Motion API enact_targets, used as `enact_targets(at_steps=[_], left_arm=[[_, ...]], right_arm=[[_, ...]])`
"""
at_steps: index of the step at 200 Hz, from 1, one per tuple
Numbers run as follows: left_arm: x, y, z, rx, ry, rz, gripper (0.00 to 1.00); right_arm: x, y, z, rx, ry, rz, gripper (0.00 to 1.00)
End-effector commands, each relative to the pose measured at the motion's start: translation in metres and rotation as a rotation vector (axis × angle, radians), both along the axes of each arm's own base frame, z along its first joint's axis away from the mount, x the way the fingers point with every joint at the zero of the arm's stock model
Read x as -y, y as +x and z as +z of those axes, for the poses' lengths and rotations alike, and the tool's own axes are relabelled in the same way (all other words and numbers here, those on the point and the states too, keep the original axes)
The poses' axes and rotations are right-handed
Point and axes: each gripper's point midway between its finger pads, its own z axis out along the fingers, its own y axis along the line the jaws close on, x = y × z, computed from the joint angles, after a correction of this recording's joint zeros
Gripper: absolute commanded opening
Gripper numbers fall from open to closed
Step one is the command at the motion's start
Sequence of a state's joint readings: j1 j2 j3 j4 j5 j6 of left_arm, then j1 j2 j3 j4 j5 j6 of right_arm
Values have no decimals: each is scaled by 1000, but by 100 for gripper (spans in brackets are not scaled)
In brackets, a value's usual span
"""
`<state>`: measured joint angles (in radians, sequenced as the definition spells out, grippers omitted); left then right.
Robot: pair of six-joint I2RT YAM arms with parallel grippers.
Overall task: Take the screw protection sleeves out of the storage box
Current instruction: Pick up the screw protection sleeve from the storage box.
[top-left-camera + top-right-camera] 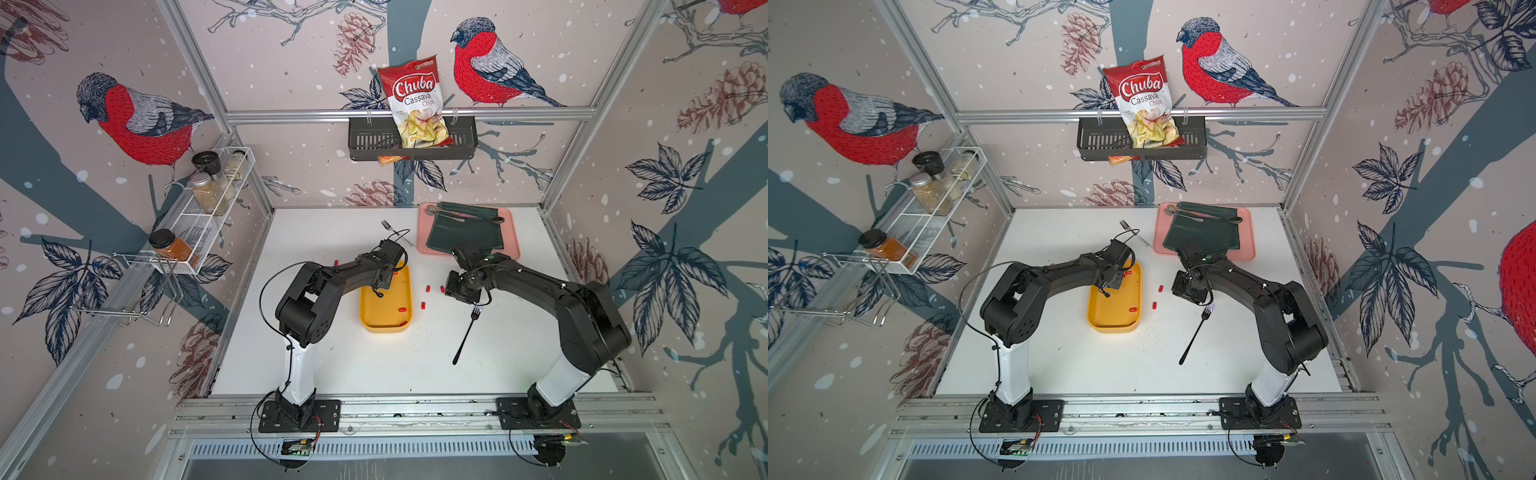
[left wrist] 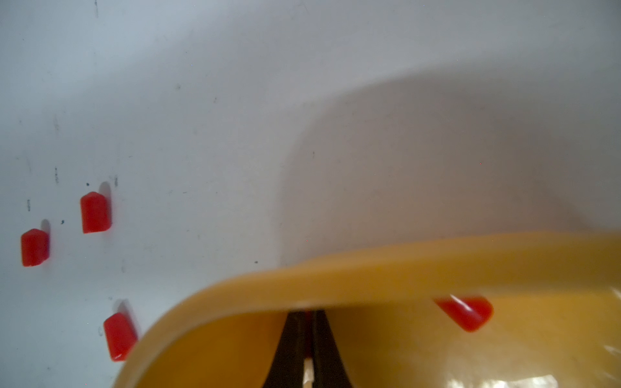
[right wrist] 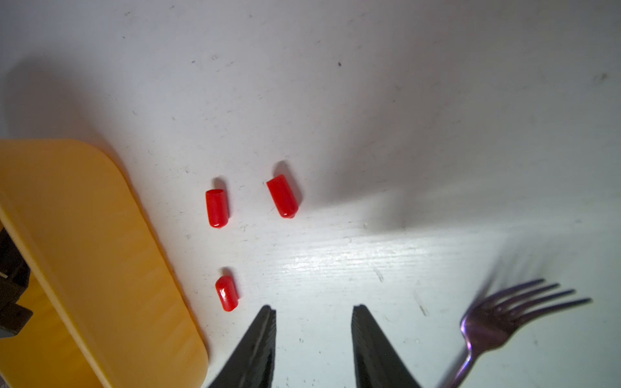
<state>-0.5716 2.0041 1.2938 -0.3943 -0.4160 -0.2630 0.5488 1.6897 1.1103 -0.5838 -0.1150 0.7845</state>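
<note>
— Screw protection sleeves [image 3: 217, 208]: you have three lying on the table [image 3: 403, 117] just beside the storage box [image 3: 100, 252], between it and your right gripper [image 3: 314, 307]; in a top view a fourth sleeve [image 1: 336, 262] lies outside too, just past your left forearm [image 1: 353, 268].
— Agreed; but you are not finished; both top views show loose ones on the box floor; one sleeve [image 1: 401, 309] mid-floor, another sleeve [image 1: 403, 323] in the corner nearest your bases, a third sleeve [image 1: 395, 273] up by your left gripper [image 2: 306, 314].
— That left gripper sits inside the box with its fingers drawn together; a sliver of red shows between them in the left wrist view, so I judge you have one sleeve clamped, not yet lifted over the wall.
— Your right gripper hangs over the table, jaws apart, nothing between them; the dark fork [image 3: 504, 312] lies near it.
— By my count, about half are out; four outside, three loose inside, one in the pinch; that forearm may hide more.
— What is left for you: carry the pinched one out, then take the rest; the corner one looks awkward, pressed against the wall.
</note>
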Motion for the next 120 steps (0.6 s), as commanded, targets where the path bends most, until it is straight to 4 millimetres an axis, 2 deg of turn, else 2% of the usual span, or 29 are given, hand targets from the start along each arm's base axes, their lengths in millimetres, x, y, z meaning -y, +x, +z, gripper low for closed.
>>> enact_targets(at_steps=[1,37,83,101,120], left_arm=[[3,-1,2,-7,-12,-1,4],[7,-2,26,13,-58,9,1],[7,-15,76,41,-173,36,1],[-13,-22,90,39,-242,98,2],[-61,-30,95,24,-338,225,2]], right_arm=[[0,-1,-1,-4,0,9,42],[-1,2,1,4,2,6,42],[-3,3,2,7,7,2,42],[-3,4,3,9,8,1,42],[-4,4,4,11,10,4,42]])
